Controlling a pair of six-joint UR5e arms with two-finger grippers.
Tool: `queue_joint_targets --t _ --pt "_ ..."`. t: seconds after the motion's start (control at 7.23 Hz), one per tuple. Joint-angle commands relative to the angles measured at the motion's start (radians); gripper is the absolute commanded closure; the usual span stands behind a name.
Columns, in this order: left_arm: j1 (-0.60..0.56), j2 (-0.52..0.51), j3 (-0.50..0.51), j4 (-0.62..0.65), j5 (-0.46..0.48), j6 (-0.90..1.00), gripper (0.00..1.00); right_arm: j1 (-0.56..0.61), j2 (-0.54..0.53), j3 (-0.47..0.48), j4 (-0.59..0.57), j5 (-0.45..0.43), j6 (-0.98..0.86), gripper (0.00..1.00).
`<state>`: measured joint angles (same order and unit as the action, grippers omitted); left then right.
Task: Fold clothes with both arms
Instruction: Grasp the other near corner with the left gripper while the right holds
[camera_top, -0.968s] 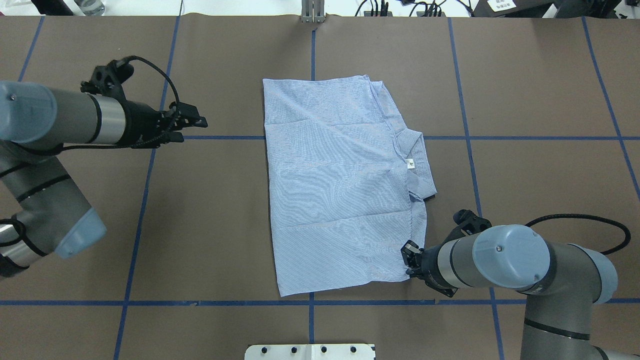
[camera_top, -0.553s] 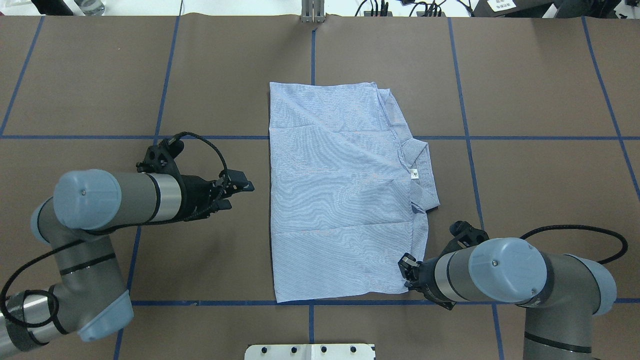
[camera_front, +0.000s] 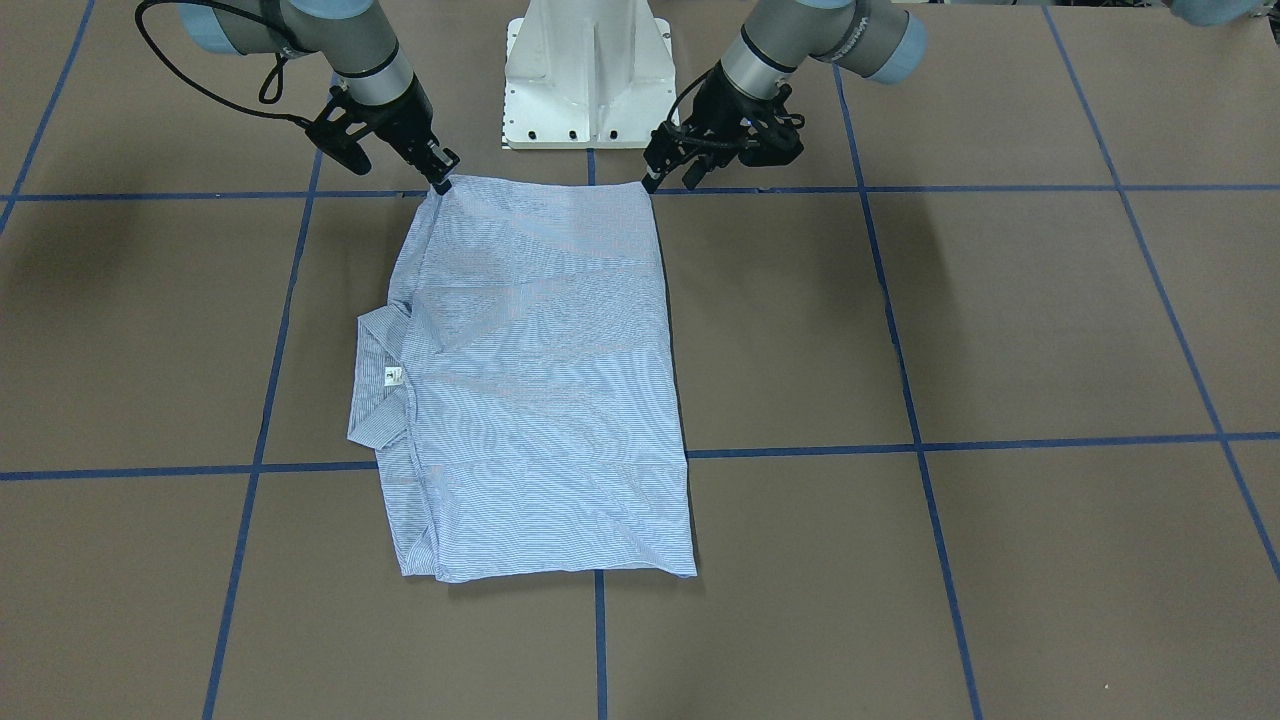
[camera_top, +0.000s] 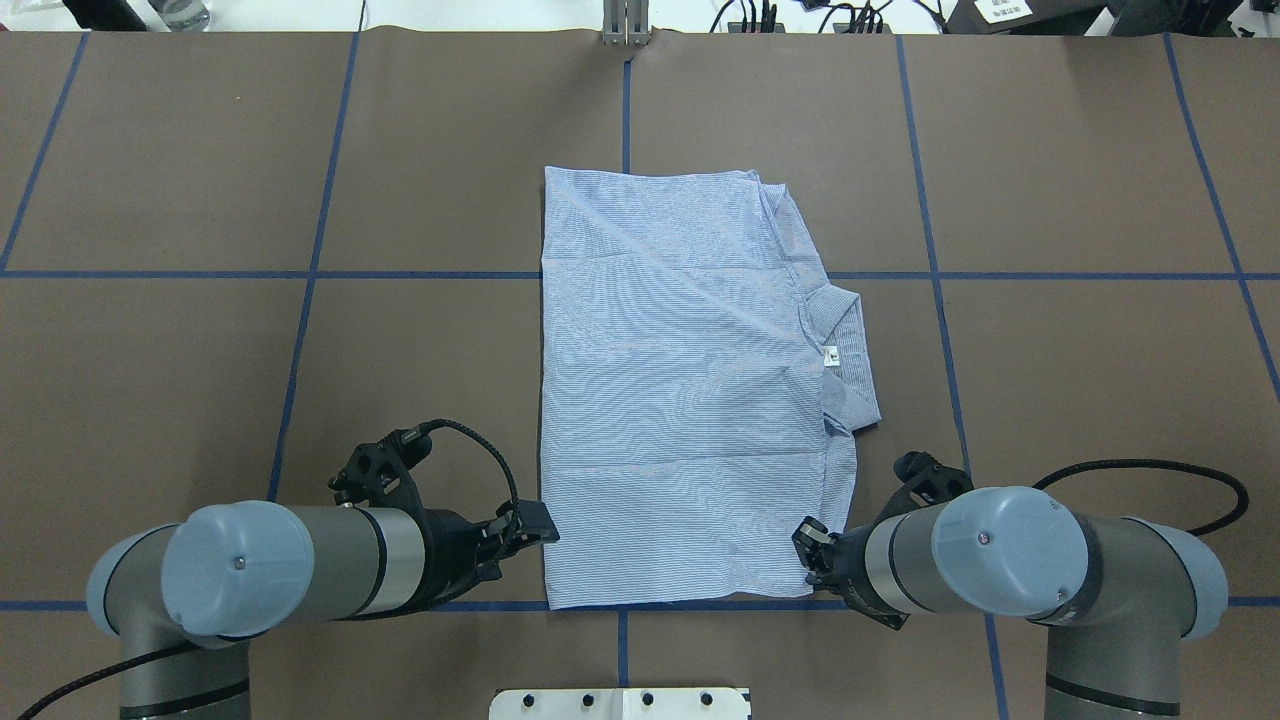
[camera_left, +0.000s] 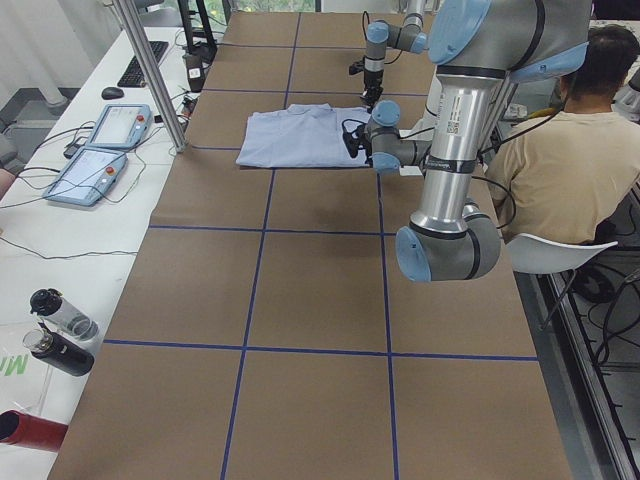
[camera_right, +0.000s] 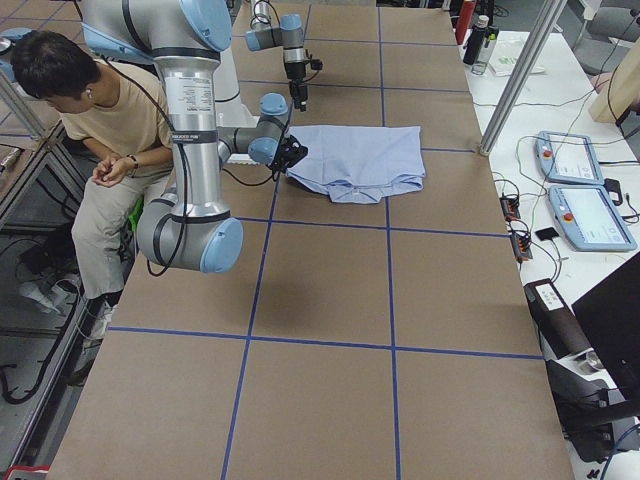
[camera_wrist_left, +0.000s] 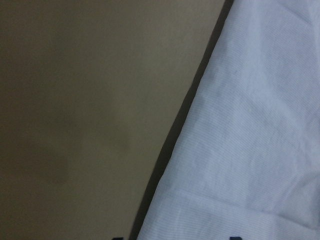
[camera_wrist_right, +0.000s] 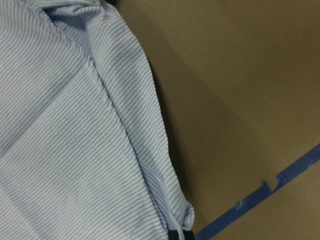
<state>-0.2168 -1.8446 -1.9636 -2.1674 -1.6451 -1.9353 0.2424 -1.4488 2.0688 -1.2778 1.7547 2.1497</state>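
Observation:
The light blue-and-white striped shirt (camera_top: 680, 400) lies folded into a flat rectangle mid-table, collar and white label (camera_top: 829, 354) on its right side. It also shows in the front view (camera_front: 530, 380). My right gripper (camera_top: 805, 550) sits low at the shirt's near right corner and is shut on that corner; the right wrist view shows the bunched corner (camera_wrist_right: 175, 210) at the fingertip. My left gripper (camera_top: 545, 530) is open just at the shirt's near left corner. The left wrist view shows the shirt's edge (camera_wrist_left: 240, 130) running between the spread tips.
The white pedestal base (camera_front: 588, 70) stands just behind the shirt's near edge. Blue tape lines cross the brown table (camera_top: 200, 180). A seated person (camera_left: 560, 150) is behind the robot. Teach pendants (camera_left: 100, 150) and bottles (camera_left: 55, 335) lie beyond the far edge.
My left arm has swung from the table's far left side toward me, down to the shirt's near left corner. The shirt has shifted slightly right. The right gripper has stayed at its corner.

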Motion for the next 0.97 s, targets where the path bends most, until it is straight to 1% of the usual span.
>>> queue_joint_targets --t 0.0,0.14,0.28,0.55,0.69,0.83 --pt "0.04 -0.022 0.0 0.02 0.036 -0.011 0.0 0.005 0.001 0.001 0.0 0.0 -0.001 1.0" --pt "0.042 -0.027 0.002 0.02 0.033 -0.01 0.0 0.008 -0.001 0.001 0.0 0.002 -0.001 1.0" --pt "0.066 -0.031 0.03 0.017 0.037 -0.008 0.0 0.009 -0.002 -0.004 0.0 0.005 -0.001 1.0" --pt "0.076 -0.054 0.037 0.021 0.033 -0.011 0.0 0.015 0.005 -0.002 -0.05 0.012 -0.008 1.0" --pt "0.076 -0.058 0.04 0.021 0.033 -0.02 0.03 0.015 0.007 -0.002 -0.057 0.014 -0.013 1.0" --pt "0.077 -0.058 0.06 0.021 0.034 -0.03 0.07 0.015 0.01 -0.001 -0.058 0.014 -0.013 1.0"
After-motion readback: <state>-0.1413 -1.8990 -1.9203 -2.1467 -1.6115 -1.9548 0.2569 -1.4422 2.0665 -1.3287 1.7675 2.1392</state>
